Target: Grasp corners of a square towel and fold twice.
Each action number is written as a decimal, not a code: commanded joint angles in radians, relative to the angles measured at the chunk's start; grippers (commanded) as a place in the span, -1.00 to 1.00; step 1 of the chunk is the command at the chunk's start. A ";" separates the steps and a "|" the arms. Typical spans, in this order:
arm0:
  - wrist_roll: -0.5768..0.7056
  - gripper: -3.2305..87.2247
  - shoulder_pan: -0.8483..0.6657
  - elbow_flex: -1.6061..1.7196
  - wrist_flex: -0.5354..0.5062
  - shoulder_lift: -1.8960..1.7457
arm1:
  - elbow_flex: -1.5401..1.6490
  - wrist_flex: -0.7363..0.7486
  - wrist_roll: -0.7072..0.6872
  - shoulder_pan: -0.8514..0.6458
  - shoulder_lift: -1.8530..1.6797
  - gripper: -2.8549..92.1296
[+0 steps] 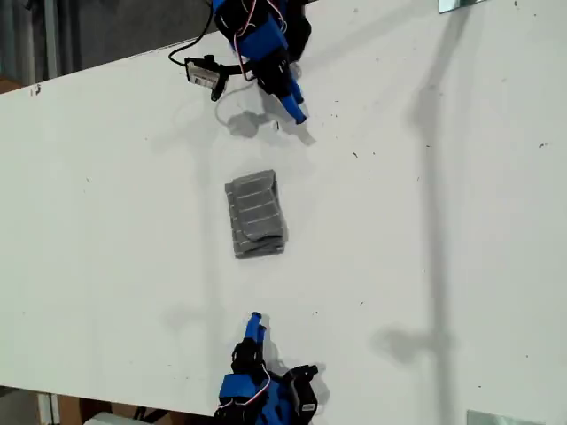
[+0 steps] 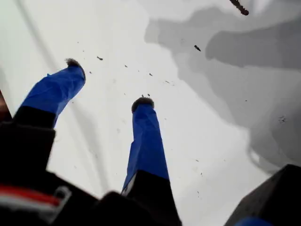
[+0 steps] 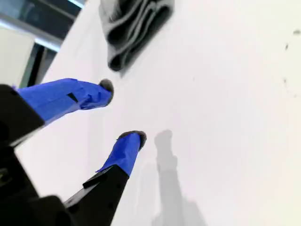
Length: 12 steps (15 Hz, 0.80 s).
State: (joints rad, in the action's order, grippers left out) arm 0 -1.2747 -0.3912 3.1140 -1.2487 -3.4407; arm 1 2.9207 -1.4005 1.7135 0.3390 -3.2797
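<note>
The towel [image 1: 255, 214] lies folded into a small grey striped bundle in the middle of the white table [image 1: 106, 221], with its layered edges toward the exterior view's bottom. Its corners are stacked in the folds and I cannot pick them out singly. My first gripper [image 1: 297, 111] [image 2: 109, 82] hangs open over bare table above the towel in the exterior view, holding nothing. My second gripper [image 1: 255, 320] [image 3: 120, 112] stands open below the towel in the exterior view, pointing at it. The towel [image 3: 134, 28] is a short way beyond its fingertips, and they do not touch it.
A small black-and-white module [image 1: 205, 73] on a cable hangs beside the first arm. The table's edge runs slanted across the exterior view's top left. Metal pieces sit at the top right [image 1: 461, 4] and bottom right [image 1: 505, 418] of that view. Dark specks dot the table.
</note>
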 commanded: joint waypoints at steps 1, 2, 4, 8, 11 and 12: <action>-0.014 -0.55 0.038 0.005 -0.023 -0.038 | -0.020 0.006 -0.009 -0.002 -0.002 -0.42; 0.156 -0.55 0.048 0.006 0.003 -0.038 | -0.021 -0.009 -0.080 -0.018 -0.002 -0.42; 0.245 -0.58 0.048 0.006 -0.048 -0.037 | -0.023 -0.034 -0.239 -0.052 -0.003 -0.45; 0.278 -0.62 0.049 0.006 -0.048 -0.037 | -0.025 -0.035 -0.238 -0.063 -0.003 -0.46; 0.282 -0.62 0.425 0.006 -0.048 -0.035 | -0.025 -0.035 -0.238 -0.063 -0.003 -0.46; 0.282 -0.62 0.512 0.006 -0.048 -0.035 | -0.025 -0.035 -0.238 -0.063 -0.003 -0.46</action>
State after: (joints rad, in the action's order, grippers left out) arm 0 -1.0017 0.0015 3.1155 -1.2916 -3.4729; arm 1 2.9207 -1.4281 1.4910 0.2823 -3.2797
